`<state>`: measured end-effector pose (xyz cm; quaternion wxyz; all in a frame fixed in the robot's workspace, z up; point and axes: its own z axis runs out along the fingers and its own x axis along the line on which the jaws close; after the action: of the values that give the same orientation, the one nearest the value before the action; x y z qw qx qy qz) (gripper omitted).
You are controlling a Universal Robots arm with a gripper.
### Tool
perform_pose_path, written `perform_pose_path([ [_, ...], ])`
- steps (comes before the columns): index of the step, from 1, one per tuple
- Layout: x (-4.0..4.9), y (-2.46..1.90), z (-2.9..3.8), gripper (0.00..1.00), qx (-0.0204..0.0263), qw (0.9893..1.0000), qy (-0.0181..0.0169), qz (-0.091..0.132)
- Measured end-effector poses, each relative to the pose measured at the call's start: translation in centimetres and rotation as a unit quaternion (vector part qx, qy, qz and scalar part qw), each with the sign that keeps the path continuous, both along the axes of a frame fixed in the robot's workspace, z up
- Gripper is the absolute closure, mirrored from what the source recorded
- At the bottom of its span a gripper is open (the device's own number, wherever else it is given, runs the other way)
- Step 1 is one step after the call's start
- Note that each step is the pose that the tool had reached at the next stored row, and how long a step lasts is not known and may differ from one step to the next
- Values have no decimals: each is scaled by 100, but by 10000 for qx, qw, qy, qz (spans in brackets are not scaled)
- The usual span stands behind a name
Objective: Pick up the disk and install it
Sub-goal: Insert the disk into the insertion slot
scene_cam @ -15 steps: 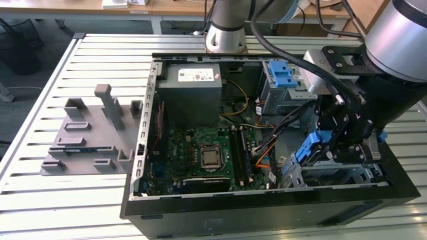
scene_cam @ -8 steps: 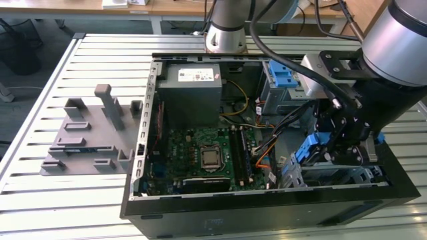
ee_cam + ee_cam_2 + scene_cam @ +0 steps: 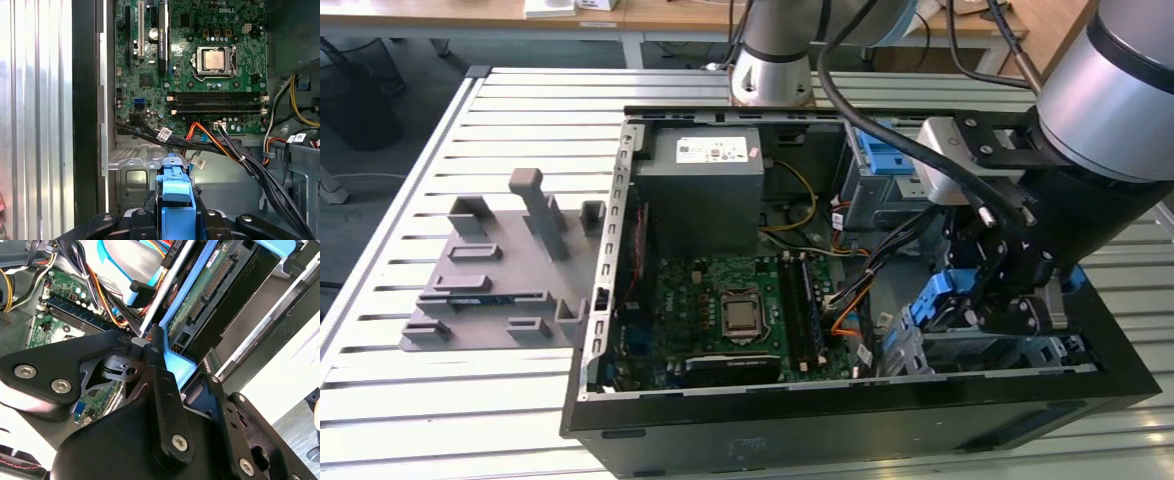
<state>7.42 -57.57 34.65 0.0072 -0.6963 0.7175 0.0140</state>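
In the exterior view my gripper (image 3: 983,298) hangs inside the open computer case, at its front corner on the exterior view's right. It is shut on the disk (image 3: 937,302), whose blue plastic carrier shows between the black fingers (image 3: 141,221). The second wrist view gives the disk (image 3: 207,287) edge-on, green circuit-board side showing, with the blue carrier rim pinched by my gripper (image 3: 172,371). In the first wrist view the disk (image 3: 175,197) stands upright over the silver drive cage (image 3: 135,170), just above its floor.
The black computer case (image 3: 854,415) lies open on a slatted metal table (image 3: 467,400). Inside are the green motherboard (image 3: 727,300), a grey power supply box (image 3: 707,185) and loose cables (image 3: 235,155) beside the disk. A grey fixture plate (image 3: 494,280) sits on the exterior view's left.
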Motion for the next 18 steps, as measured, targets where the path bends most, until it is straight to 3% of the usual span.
perform_pose_path([
  [11, 0, 0, -9, 64, -8, 10000, 0, 0],
  [18, 0, 0, -53, 64, -8, 10000, 0, 0],
])
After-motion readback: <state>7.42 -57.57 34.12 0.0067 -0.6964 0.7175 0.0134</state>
